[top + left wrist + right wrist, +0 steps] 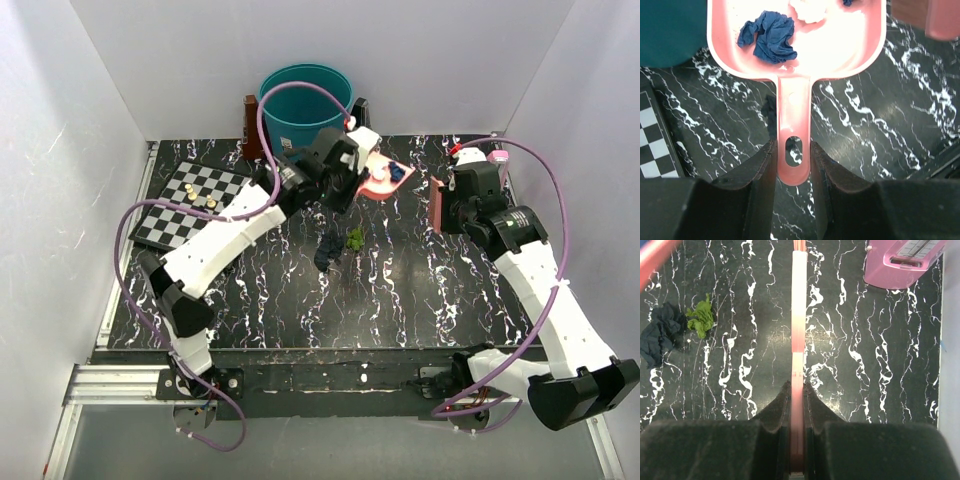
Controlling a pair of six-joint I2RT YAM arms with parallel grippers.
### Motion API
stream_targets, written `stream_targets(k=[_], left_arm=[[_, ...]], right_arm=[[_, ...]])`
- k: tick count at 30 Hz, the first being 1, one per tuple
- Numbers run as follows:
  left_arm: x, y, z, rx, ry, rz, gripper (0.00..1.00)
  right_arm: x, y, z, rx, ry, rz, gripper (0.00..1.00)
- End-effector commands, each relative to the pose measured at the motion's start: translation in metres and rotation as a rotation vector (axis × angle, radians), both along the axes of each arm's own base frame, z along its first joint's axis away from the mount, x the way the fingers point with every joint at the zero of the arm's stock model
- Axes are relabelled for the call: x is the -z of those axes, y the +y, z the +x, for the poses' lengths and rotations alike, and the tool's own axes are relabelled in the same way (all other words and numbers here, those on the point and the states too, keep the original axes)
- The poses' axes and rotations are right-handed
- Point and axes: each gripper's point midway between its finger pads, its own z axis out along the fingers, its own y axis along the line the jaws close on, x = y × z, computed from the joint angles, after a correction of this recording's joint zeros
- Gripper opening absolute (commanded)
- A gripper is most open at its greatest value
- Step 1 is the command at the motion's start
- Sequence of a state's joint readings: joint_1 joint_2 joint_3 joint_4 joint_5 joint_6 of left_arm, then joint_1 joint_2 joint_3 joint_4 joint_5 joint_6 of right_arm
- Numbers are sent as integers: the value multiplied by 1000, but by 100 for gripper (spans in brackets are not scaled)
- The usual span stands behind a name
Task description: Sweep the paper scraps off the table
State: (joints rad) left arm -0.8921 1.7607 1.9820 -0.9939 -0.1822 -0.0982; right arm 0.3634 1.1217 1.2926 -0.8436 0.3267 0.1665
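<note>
Paper scraps (767, 37) sit in the dustpan (845, 50) my left gripper (793, 150) clamps (right gripper (796, 390) pinches the brush (798, 315)); next, I'd tip over the bin (305, 68).

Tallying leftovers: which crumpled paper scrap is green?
The small green crumpled wad on the black marbled table, beside a dark blue wad; scraps in the pink plastic dustpan are blue and white.

Two arms here, the left arm (215, 245) and the right arm (540, 280), both in smooth white shells broken by chunky black joints. A lilac cable (300, 86) loops loosely along each. Up close, the fingers (747, 185) are matte black, thick, tapering like wedges.
</note>
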Motion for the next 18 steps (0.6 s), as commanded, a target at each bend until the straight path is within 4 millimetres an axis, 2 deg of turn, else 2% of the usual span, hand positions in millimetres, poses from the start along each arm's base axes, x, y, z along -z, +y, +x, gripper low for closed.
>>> stream_targets(k=[1,8,12,18], left_arm=[[-31,16,20,-53,2,-55,21],[-77,25,56,-85,-74,-200,22],[-105,22,76,-64,-141,-292,22],[-128,27,109,-56,-92,-492,22]], right_arm=[[-18,8,6,-1,-89,83,1],[-17,17,6,-37,-89,113,1],[-13,20,5,-57,-78,121,1],[-12,24,3,-73,-78,138,1]])
